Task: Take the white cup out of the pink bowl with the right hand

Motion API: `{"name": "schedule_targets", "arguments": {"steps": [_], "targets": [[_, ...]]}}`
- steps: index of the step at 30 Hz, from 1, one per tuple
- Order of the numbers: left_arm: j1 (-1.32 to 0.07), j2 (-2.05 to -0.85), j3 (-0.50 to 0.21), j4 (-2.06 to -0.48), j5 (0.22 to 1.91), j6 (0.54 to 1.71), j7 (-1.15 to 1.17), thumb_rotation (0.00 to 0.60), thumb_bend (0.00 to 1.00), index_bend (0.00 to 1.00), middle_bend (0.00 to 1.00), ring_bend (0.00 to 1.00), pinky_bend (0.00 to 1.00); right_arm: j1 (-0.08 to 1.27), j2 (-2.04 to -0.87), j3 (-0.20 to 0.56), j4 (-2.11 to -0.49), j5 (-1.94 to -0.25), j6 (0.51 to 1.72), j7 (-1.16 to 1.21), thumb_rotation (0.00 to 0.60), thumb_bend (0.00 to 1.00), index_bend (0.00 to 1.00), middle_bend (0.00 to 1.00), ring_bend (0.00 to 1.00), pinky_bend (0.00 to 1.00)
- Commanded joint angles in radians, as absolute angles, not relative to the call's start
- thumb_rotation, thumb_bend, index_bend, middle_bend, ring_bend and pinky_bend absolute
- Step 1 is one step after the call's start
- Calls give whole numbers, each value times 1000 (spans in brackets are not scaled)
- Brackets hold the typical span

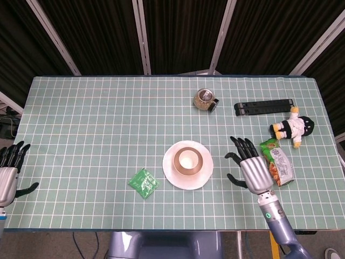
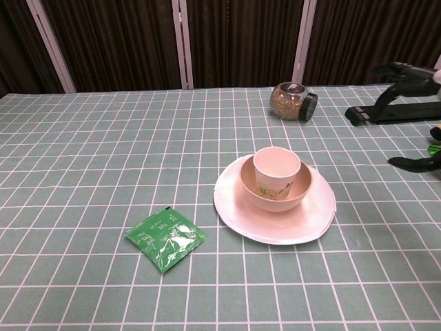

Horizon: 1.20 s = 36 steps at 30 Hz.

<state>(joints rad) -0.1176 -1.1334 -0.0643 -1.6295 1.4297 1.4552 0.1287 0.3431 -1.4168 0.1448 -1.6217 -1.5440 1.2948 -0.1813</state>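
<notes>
dark curtains with pale metal struts hang behind a table (image 1: pixel 81 124) covered in a green cloth with a white grid.

at the far left edge, only the head view shows the left hand (image 1: pixel 9 170); it hovers at the table's edge, fingers apart and holding nothing. a green packet (image 1: pixel 143 183) lies flat on the cloth, left of the dishes and apart from them; the chest view shows pale print on its glossy face.

near the middle sits a white plate (image 1: pixel 175 178), and on it the pink bowl (image 1: pixel 188 167). the white cup (image 1: pixel 187 159) stands upright inside the bowl. from above the cup reads only as a pale circle within the bowl's rim; the chest view shows its rim rising above the bowl, a leaf pattern on the cup's side, and nothing visible inside the cup.

behind the dishes, well apart, a glass jar (image 1: pixel 205 99) of brownish grains lies on its side, its dark lid toward the right.

the right hand (image 1: pixel 249 164) hovers to the right of the plate, not touching it, fingers spread and empty; in the chest view only dark fingertips show at the right edge. just beside it lies a snack bag (image 1: pixel 277 163) in green and orange, seen whole only from above. further back lie a black stand (image 1: pixel 264 107) and a small plush doll (image 1: pixel 294 127).
</notes>
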Motion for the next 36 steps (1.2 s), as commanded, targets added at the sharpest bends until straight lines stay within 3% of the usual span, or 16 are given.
{"name": "schedule_targets", "arguments": {"steps": [1,17,36], "targets": [[-118,-1130,-66,-1628,1429,1453,119,600,0,0,0,0,0,377,-1469,161,-1626,-1510,1257,-225,600,161,390,0,0,0],[-127,-1126,-66,-1623,1417,1428,108,600,0,0,0,0,0,471,-1620,219,-1575,-1366,1161,-294,600,181,462,17,0,0],[-133,-1123,-69,-1618,1403,1411,93,600,0,0,0,0,0,526,-1719,222,-1500,-1292,1120,-288,600,191,492,39,0,0]]}}
